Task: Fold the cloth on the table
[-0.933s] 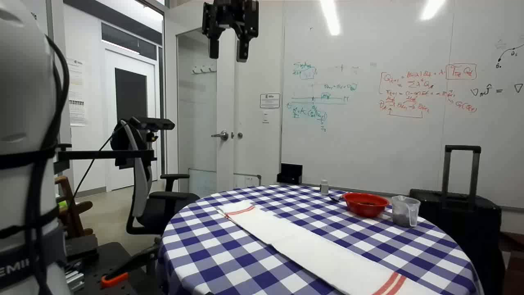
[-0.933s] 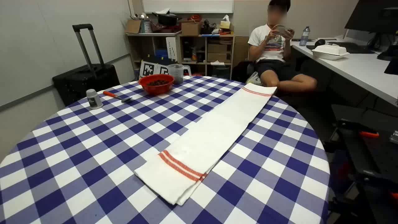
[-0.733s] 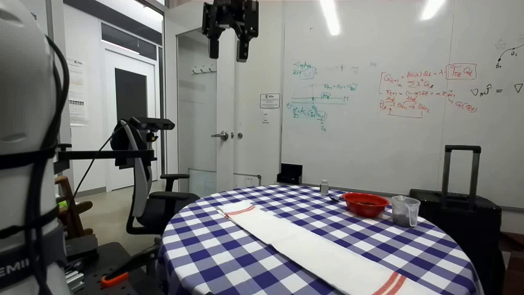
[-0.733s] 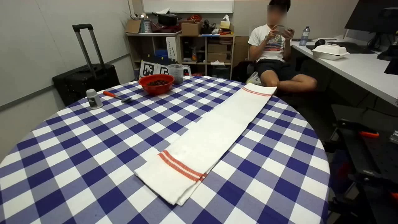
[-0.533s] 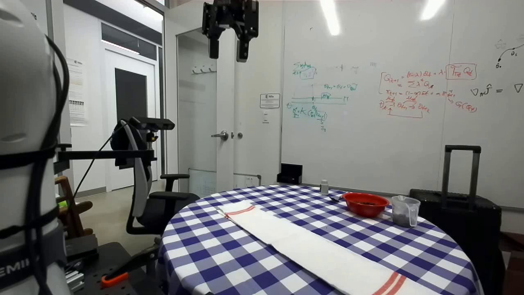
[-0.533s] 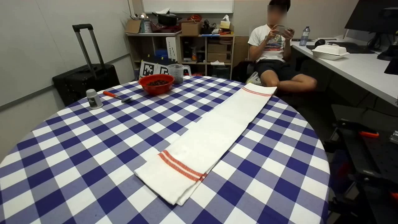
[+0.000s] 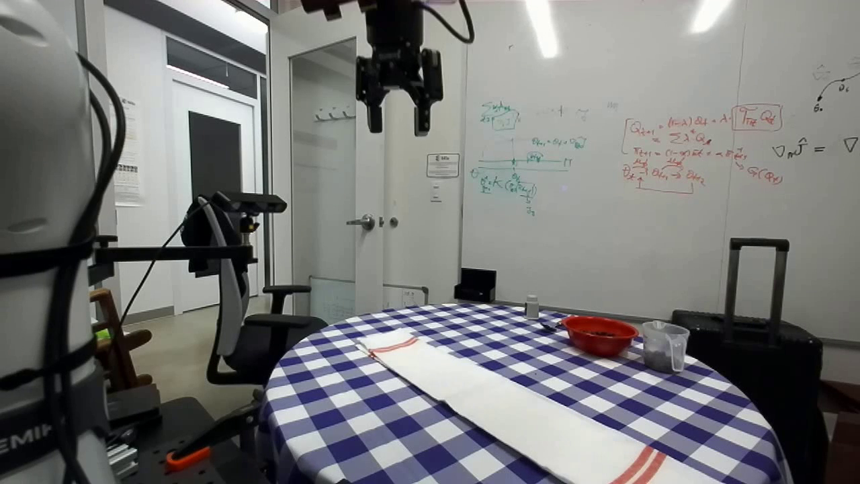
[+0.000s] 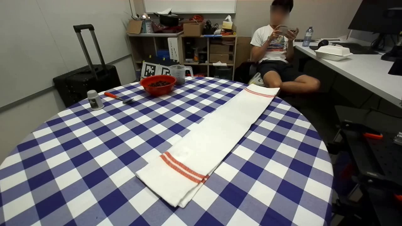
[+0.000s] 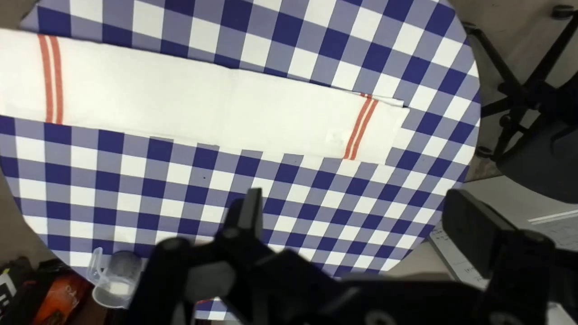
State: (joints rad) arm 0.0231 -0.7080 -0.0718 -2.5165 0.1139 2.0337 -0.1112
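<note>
In an exterior view, a whiteboard (image 7: 605, 235) is standing beyond the table (image 7: 376, 396); on it, the red writing (image 7: 702, 154) is opening with "Qt+1 =", the black writing (image 7: 802, 148) is giving "∇", a hatted "J" and "=", and the green writing (image 7: 514, 185) is mostly blurring, apart from a "K". Left of the table, the robot arm (image 7: 30, 202) is bearing "EMI". Beyond the table, a wall sign (image 7: 443, 165) is showing print too small to read. On the table, a shaker (image 8: 95, 99) is carrying an unreadable label (image 8: 94, 103).
</note>
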